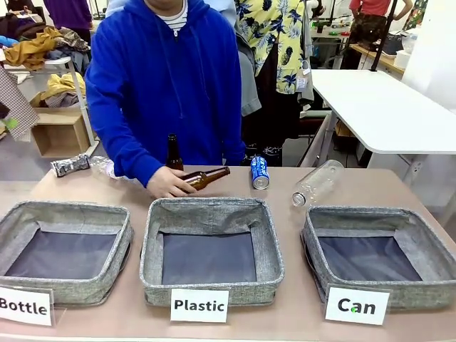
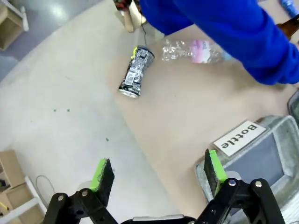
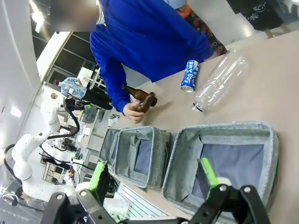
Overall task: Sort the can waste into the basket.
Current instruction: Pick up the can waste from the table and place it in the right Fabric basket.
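beige table (image 2: 187,116) ahead: left gripper (image 2: 159,171), right gripper (image 3: 153,171) spread wide (empty).

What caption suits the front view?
Blue can and crushed can rest on the table, Can basket empty, person gripping a brown bottle.

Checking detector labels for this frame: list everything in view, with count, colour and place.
blue can: 1, blue with white lettering, lying at far edge, right of middle
crushed can: 1, dark and silver, far left corner
brown bottles: 2, brown glass, one upright, one lying under the person's hand
clear bottles: 2, clear plastic, one lying behind the Can basket, one crushed beside the crushed can
Can basket: 1, grey, near right
Plastic basket: 1, grey, near middle
Bottle basket: 1, grey, near left
label cards: 3, white, one before each basket
table: 1, tan
person's hand: 1, on the lying bottle
left pincer: open, holding nothing
right pincer: open, holding nothing
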### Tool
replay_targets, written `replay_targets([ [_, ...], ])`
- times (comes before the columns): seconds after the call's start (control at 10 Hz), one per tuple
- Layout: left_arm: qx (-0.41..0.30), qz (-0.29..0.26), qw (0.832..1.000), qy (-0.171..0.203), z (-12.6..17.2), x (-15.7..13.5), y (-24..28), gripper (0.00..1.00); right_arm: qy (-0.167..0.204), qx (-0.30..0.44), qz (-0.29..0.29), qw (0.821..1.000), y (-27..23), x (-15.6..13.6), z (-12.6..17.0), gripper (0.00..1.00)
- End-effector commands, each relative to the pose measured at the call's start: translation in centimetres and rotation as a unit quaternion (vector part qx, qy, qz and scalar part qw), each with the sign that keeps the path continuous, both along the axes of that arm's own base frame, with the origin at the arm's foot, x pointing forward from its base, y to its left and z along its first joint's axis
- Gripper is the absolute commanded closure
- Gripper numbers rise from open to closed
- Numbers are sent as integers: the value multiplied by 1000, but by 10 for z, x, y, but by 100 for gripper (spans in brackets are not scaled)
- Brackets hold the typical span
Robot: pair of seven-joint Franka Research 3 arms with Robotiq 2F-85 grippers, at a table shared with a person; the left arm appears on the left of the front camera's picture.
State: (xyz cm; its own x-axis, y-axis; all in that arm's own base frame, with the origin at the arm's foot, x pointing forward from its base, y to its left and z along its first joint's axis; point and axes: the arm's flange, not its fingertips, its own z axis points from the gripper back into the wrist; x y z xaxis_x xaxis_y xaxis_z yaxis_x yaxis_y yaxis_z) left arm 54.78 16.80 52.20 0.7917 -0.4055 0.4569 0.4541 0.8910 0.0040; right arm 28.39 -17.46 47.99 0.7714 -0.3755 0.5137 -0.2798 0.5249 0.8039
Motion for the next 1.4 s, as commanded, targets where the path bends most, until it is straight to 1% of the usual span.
replay_targets([
  [0.0, -17, 17, 1000, -15, -1, -38, 13, 0, -18, 1, 2, 1000, -1, 4, 1, 0],
  [0.1, -17, 17, 1000, -15, -1, -38, 13, 0, -18, 1, 2, 1000, -1, 4, 1, 0],
  [0.2, -2, 7, 1000, 0, 0, -9, 6, 0, -18, 1, 2, 1000, -1, 4, 1, 0],
  [0.3, 28, -96, 993, 68, 2, 24, 17, 0, -18, 1, 2, 1000, -1, 4, 1, 0],
  [0.4, -6, -201, 972, 120, 3, 40, 42, 0, -18, 1, 2, 1000, -1, 4, 1, 0],
  [0.5, -49, -225, 966, 115, 10, 30, 76, 0, -18, 1, 2, 1000, -1, 4, 1, 0],
  [0.6, -77, -244, 962, 94, 22, 2, 114, 0, -18, 1, 2, 1000, -1, 4, 1, 0],
  [0.7, -109, -260, 957, 67, 31, -41, 160, 0, -18, 1, 2, 1000, -1, 4, 1, 0],
  [0.8, -134, -286, 948, 45, 29, -78, 196, 0, -18, 1, 2, 1000, -1, 4, 1, 0],
  [0.9, -169, -272, 947, 8, 20, -108, 224, 0, -18, 1, 2, 1000, -1, 4, 1, 0],
  [1.1, -226, -247, 940, -70, -7, -146, 268, 0, -18, 1, 2, 1000, -1, 4, 1, 0],
  [1.2, -245, -248, 932, -97, -20, -158, 279, 0, -18, 1, 2, 1000, -1, 4, 1, 0],
  [1.3, -259, -238, 929, -117, -31, -165, 286, 0, -18, 1, 2, 1000, -1, 4, 1, 0],
])
